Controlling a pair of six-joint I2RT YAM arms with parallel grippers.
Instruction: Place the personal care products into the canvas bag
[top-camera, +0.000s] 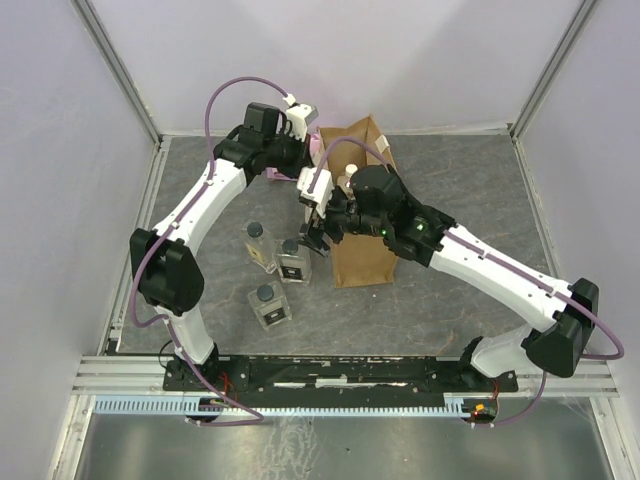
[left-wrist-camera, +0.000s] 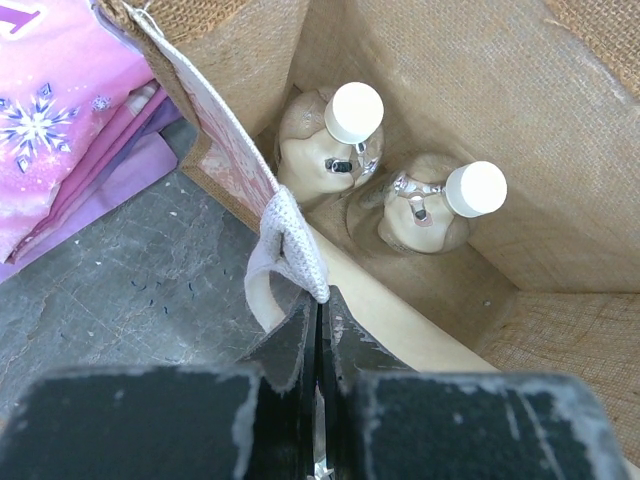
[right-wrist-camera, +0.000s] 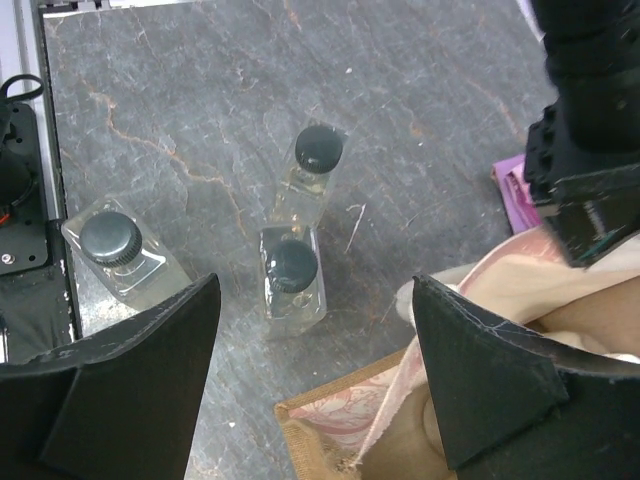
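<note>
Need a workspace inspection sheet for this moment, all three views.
Surface: grey stone-look tabletop, scuffed, nothing spilled.
Job's things: tall tan canvas bag, mouth open; two round white-capped clear bottles inside; three squarish dark-capped clear bottles on the tabletop beside it.
Clutter: flat pink snowflake-print packet beside the bag.
Grippers: left gripper shut on the bag's pale handle; right gripper open over the squarish bottles.
Cables: purple cables along both arms, nothing snagged seen.
Surroundings: pale walls, aluminium frame.
</note>
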